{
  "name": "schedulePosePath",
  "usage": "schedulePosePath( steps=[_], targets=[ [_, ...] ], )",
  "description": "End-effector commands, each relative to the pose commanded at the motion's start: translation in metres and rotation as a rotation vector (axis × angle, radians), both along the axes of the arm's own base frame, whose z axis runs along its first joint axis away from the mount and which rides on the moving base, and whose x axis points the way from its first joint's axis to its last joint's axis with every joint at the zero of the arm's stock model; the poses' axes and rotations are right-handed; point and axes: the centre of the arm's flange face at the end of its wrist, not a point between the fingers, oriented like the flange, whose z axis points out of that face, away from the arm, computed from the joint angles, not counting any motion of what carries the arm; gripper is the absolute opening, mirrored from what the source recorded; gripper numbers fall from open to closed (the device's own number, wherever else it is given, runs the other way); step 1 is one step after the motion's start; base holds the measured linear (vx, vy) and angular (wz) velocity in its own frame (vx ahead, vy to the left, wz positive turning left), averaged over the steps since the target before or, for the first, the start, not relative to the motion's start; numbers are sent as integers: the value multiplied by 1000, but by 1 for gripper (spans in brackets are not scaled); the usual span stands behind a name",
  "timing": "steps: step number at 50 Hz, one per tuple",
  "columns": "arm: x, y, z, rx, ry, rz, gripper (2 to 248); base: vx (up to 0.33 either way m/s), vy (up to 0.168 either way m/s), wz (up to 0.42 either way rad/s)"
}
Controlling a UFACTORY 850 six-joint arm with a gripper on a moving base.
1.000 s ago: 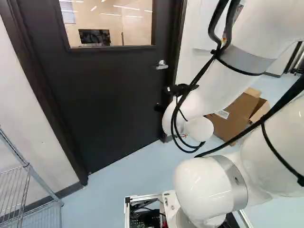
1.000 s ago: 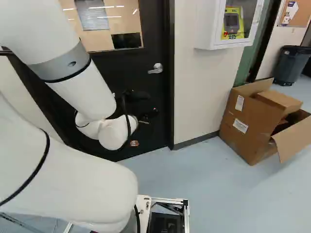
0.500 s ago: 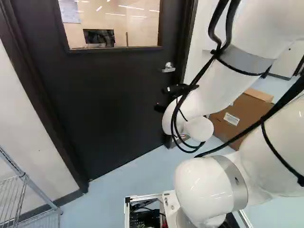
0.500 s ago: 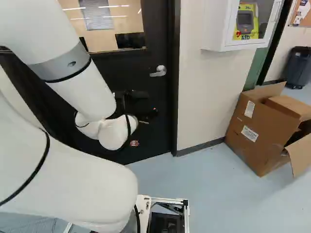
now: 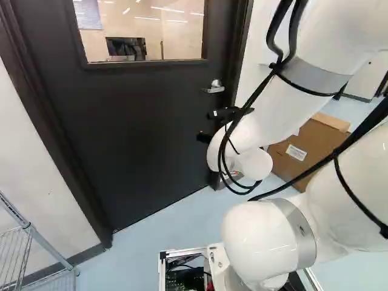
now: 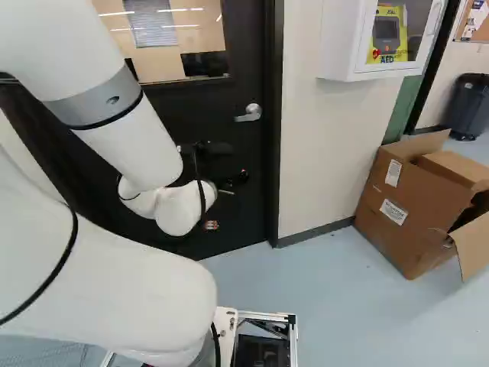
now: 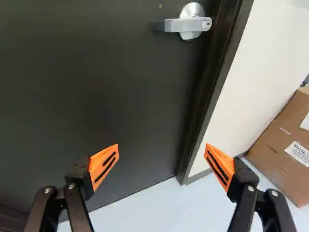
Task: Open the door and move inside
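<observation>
The dark door (image 5: 139, 121) stands closed in its frame, with a window in its upper half. Its silver lever handle (image 6: 249, 113) sits near the door's right edge, above the gripper (image 6: 221, 164), which is partly hidden by the arm's wrist. In the wrist view the gripper (image 7: 161, 164) is open, its orange-padded fingers wide apart with nothing between them. There the handle (image 7: 188, 24) lies ahead of the gripper, beyond the fingertips and touched by neither finger, its lever level.
Right of the door frame are a white wall (image 6: 321, 153) with a white AED cabinet (image 6: 351, 46) and an opened cardboard box (image 6: 412, 206) on the floor. A grey bin (image 6: 466, 107) stands farther back. A wire rack (image 5: 36, 242) is at the left of the left base view.
The base has moved slightly, mostly in the earlier half second, so door, handle and box shift right in the base views. The arm holds its pose against its lowest joint.
</observation>
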Motion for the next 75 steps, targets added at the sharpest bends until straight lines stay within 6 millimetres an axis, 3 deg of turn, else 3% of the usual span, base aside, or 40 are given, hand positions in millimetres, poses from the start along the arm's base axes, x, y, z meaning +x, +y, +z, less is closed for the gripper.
schedulePosePath(
  steps=[53,75],
  targets=[
    [100,8,58,1,-115,21,247,0,0,0],
    [129,11,82,2,-166,27,247,0,0,0]
  ],
)
